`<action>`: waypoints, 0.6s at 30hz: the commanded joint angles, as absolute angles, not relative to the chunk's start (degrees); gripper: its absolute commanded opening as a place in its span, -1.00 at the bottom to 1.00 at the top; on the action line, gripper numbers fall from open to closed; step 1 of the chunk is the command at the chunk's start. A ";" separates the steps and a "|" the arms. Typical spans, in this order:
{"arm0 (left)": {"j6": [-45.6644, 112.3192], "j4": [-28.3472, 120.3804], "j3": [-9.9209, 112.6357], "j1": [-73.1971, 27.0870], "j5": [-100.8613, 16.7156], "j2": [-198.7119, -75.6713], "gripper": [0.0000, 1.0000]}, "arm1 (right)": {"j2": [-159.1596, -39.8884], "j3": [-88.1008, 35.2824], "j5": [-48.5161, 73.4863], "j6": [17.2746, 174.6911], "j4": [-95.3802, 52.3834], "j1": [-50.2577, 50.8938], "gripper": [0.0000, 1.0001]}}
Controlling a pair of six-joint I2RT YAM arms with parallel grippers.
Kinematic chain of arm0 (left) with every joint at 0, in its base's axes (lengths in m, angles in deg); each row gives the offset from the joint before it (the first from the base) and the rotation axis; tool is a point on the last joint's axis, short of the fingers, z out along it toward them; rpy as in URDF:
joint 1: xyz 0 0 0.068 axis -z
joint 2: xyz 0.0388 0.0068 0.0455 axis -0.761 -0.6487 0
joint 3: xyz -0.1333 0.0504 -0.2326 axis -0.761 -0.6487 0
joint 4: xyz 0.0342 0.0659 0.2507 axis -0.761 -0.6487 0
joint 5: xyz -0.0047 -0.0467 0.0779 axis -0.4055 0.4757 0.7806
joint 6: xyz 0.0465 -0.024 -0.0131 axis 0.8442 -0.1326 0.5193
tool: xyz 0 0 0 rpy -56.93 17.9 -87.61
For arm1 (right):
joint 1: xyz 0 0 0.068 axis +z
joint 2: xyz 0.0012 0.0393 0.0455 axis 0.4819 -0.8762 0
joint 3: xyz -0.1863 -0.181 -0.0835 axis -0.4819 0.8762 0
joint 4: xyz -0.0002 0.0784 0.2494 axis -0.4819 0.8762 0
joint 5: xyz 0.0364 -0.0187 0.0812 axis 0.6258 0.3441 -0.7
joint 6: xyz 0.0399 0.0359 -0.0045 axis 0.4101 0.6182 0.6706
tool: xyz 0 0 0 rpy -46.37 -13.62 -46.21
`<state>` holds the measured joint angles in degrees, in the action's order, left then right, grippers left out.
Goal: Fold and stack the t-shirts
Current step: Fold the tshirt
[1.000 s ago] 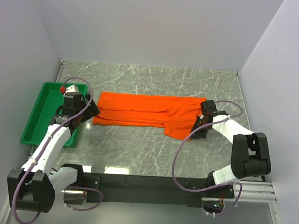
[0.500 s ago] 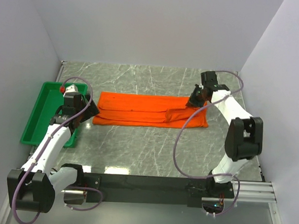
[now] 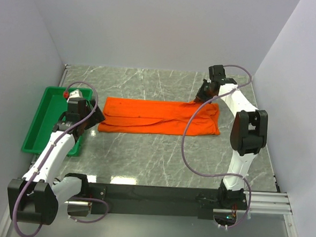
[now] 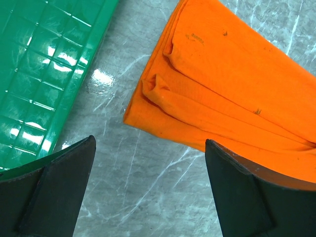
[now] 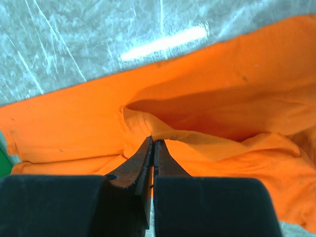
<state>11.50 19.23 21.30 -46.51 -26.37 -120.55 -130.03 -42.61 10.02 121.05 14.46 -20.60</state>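
Now the orange t-shirt (image 3: 147, 115) lies mid-frame as a long wrinkled band; right fingers (image 5: 136, 168) pinch its upper-right corner, left fingers (image 4: 54, 187) gape wide by its left end.

The widest free room is the bare tabletop (image 3: 160, 161) between the t-shirt (image 3: 147, 117) and the arm bases, with a narrower open strip between the cloth's far edge and the back wall (image 3: 163, 33). On the left, the green tray (image 3: 39, 124) fills the space along the side wall, and the left end effector (image 3: 95, 116), jaws wide, hangs just beside its right rim. On the right, the right arm (image 3: 248, 129) and its purple cable (image 3: 186, 141) bar the way, with the right end effector (image 3: 198, 97) pinched on the t-shirt's far right corner.
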 commanded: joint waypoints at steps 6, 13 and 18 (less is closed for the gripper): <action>12.65 20.18 21.55 -46.39 -25.55 -121.20 0.93 | -134.28 -47.98 6.86 120.37 11.40 -21.43 -0.88; 12.56 19.92 21.46 -46.39 -26.42 -122.16 0.91 | -133.59 -43.87 10.45 122.74 6.84 -22.22 -0.61; 12.04 19.92 21.64 -46.39 -28.71 -124.10 0.85 | -126.74 -39.38 12.92 118.36 2.17 -20.03 -0.17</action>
<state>11.46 19.23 21.30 -46.51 -26.92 -123.13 -133.25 -40.99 10.76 121.09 7.10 -21.17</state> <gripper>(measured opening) 0.932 0.399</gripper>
